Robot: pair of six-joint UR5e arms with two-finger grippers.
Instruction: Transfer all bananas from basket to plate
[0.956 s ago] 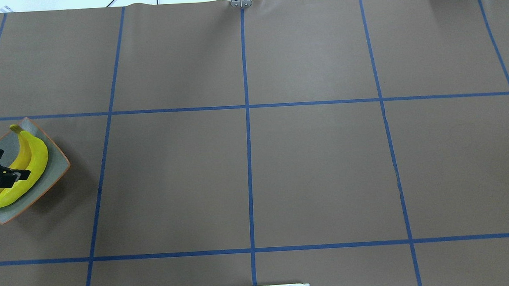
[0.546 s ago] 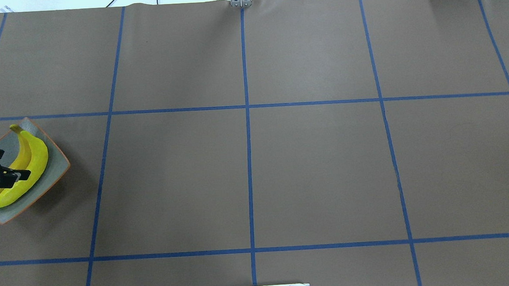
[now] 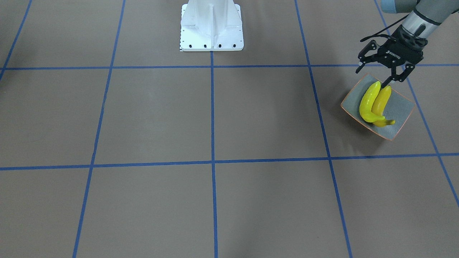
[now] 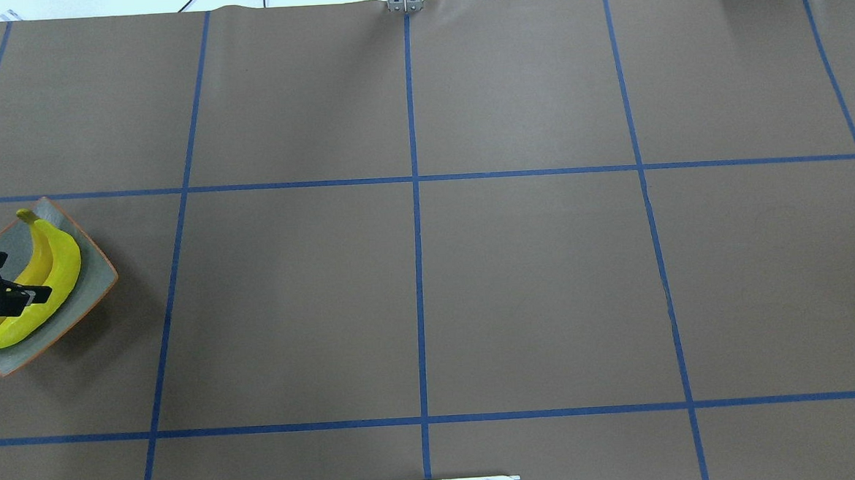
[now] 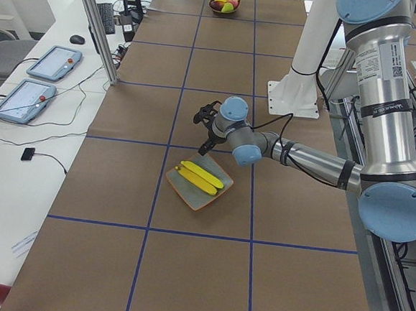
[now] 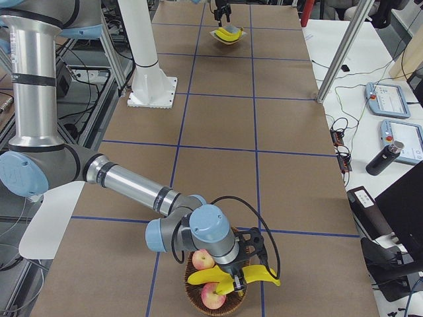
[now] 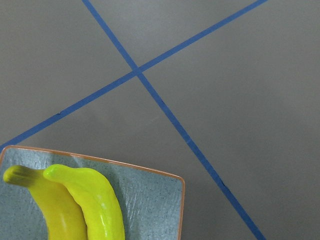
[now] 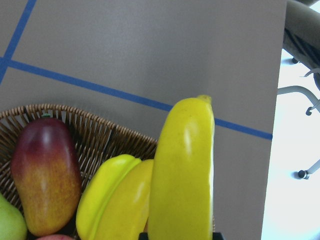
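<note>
At the table's far left end, the left gripper (image 3: pixel 374 76) hangs well above the plate (image 3: pixel 400 107), its two fingers spread wide and holding nothing. Two bananas (image 3: pixel 369 102) lie side by side on that plate, touching. Well apart, at the other end of the table, the right gripper (image 6: pixel 234 282) is raised above the basket (image 8: pixel 100 125) with a banana (image 8: pixel 182 170) right against it. It is pinching that banana. At least one more banana (image 8: pixel 115 200) lies in the basket beside a red fruit (image 8: pixel 45 175).

The likely trouble is the long carry. A glossy, curved banana gripped off-centre could swivel or slip out partway. It could also snag the wicker rim on the lift and drag the basket. The plate is shallow and already crowded, so a third banana set on top may roll over the rim, and the open left fingers could nudge the two already there
</note>
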